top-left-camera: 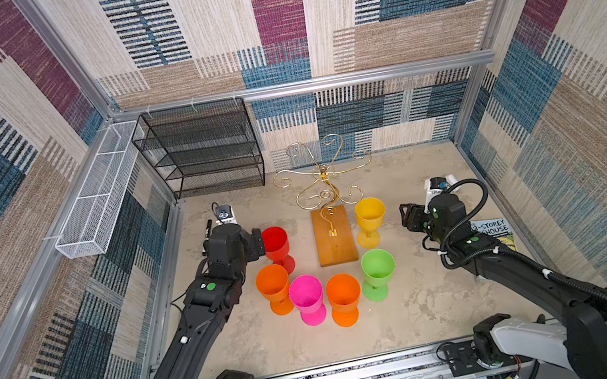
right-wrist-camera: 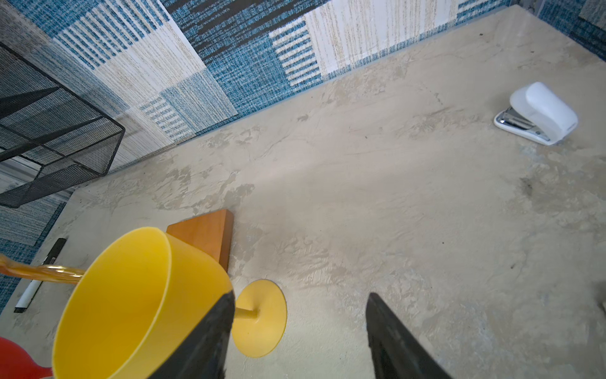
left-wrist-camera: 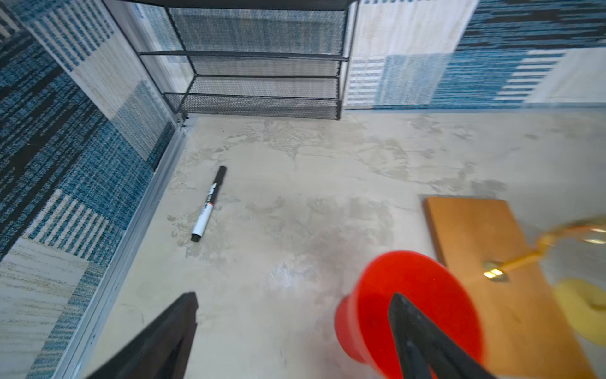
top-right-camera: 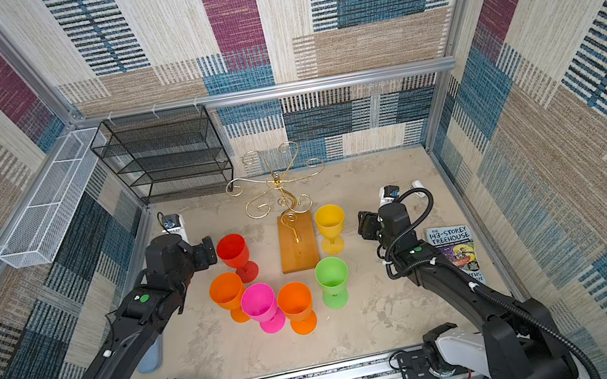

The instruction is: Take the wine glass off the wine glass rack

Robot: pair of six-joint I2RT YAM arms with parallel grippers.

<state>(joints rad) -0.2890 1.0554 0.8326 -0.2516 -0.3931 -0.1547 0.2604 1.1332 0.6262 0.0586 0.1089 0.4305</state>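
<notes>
1. Nearest the arm bases, four glasses stand upright on the table (top-left-camera: pixel 419 305): the front orange glass (top-left-camera: pixel 344 297), the pink glass (top-left-camera: pixel 306 297), the left orange glass (top-left-camera: pixel 273 286) and the green glass (top-left-camera: pixel 378 270).
2. A book (top-right-camera: pixel 454 252) lies partly under the right arm.
3. The left gripper (left-wrist-camera: pixel 295 297) has its fingers spread wide and grips nothing. It hangs just beside the red glass (top-left-camera: pixel 276 244), which stands upright left of the rack's wooden base.
4. The right gripper (right-wrist-camera: pixel 300 297) has its fingers apart and empty, near the yellow glass (top-left-camera: pixel 370 214), which stands upright just right of the base.
5. The rack (top-left-camera: pixel 334 235) stands between those two glasses; all six glasses are on the table, off it.
6. Farther back lie a marker (left-wrist-camera: pixel 209 203) and a stapler (right-wrist-camera: pixel 537 113).
7. The black shelf (top-left-camera: pixel 202 149) stands at the back wall, and the white basket (top-left-camera: pixel 97 201) hangs on the left wall.
</notes>
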